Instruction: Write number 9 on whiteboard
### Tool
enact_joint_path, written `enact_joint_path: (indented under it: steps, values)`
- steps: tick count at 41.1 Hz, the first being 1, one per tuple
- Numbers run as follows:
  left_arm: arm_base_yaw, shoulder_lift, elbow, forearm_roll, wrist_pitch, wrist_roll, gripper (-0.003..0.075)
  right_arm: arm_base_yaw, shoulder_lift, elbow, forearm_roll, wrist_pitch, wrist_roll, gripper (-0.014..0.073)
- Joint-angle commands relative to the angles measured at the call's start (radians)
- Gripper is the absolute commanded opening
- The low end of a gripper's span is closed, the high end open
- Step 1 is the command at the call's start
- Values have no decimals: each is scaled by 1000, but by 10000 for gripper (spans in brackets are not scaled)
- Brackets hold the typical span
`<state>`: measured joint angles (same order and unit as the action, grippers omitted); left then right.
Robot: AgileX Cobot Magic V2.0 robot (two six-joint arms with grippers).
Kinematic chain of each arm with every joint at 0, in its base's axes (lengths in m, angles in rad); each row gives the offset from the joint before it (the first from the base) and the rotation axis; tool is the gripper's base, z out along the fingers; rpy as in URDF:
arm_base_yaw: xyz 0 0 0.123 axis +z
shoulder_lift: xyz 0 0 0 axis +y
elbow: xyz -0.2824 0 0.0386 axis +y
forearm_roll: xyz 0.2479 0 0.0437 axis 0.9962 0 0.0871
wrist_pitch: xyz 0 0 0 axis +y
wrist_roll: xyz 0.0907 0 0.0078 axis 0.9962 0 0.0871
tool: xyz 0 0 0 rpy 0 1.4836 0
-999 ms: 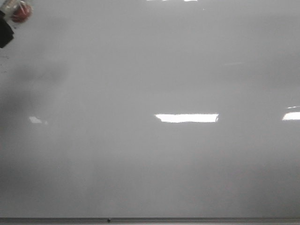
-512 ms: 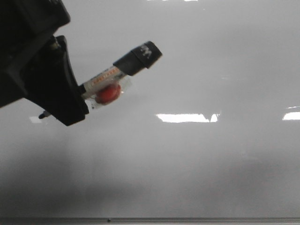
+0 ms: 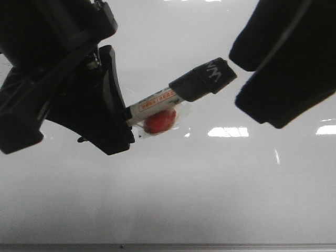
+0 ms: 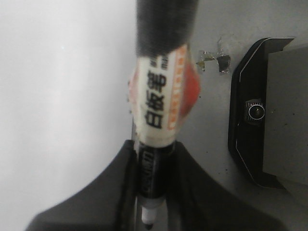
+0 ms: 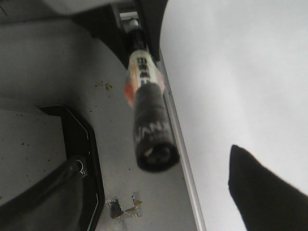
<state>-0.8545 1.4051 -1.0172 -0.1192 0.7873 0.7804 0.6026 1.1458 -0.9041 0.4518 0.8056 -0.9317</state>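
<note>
The whiteboard (image 3: 184, 199) fills the front view, glossy and pale, with no number 9 visible on it. My left gripper (image 3: 126, 119) is shut on a marker (image 3: 178, 92) with a white label, a red blob taped to it and a black cap (image 3: 207, 79) pointing right. In the left wrist view the marker (image 4: 159, 96) sits between the fingers of the gripper (image 4: 154, 192), tip down. My right gripper (image 3: 236, 79) is open at the top right, its jaws on either side of the cap's end. In the right wrist view the cap (image 5: 151, 137) faces the open gripper (image 5: 154, 207).
The board's grey frame edge (image 3: 210, 245) runs along the front. Beside the board is a grey table with a black device (image 4: 260, 125), also in the right wrist view (image 5: 72, 159), and tape scraps (image 4: 214, 60). Bright light reflections (image 3: 228, 131) lie on the board.
My left gripper has come in from the top left with the marker and moved right. My right gripper has entered at the top right, close to the cap.
</note>
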Motion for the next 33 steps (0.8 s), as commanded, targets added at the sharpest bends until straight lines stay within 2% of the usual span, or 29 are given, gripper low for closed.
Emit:
enact_joint_path:
  steps: [1, 5, 10, 16, 26, 28, 30, 33]
  values:
    - [-11, -30, -34, -20, -56, 2, -19, 28, 28, -50, 38, -63, -15, 631]
    - [-11, -30, -34, -20, -58, 2, -19, 48, 65, -70, 60, -75, -15, 619]
    - [-11, -30, -34, -20, -60, 2, -19, 58, 91, -79, 81, -89, -15, 551]
    - [-11, -30, -34, -20, -60, 2, -19, 58, 95, -79, 87, -92, -15, 417]
    - [-11, -30, -34, -20, -60, 2, -11, 58, 95, -79, 98, -81, -15, 128]
    - [-11, -30, -34, -20, -60, 2, 15, 58, 95, -79, 98, -81, -15, 75]
    - [-11, -30, -34, -20, -60, 2, 74, 58, 95, -79, 98, -81, -15, 29]
    - [-11, -30, -34, -20, -62, 0, 208, 58, 95, -79, 98, -81, -15, -23]
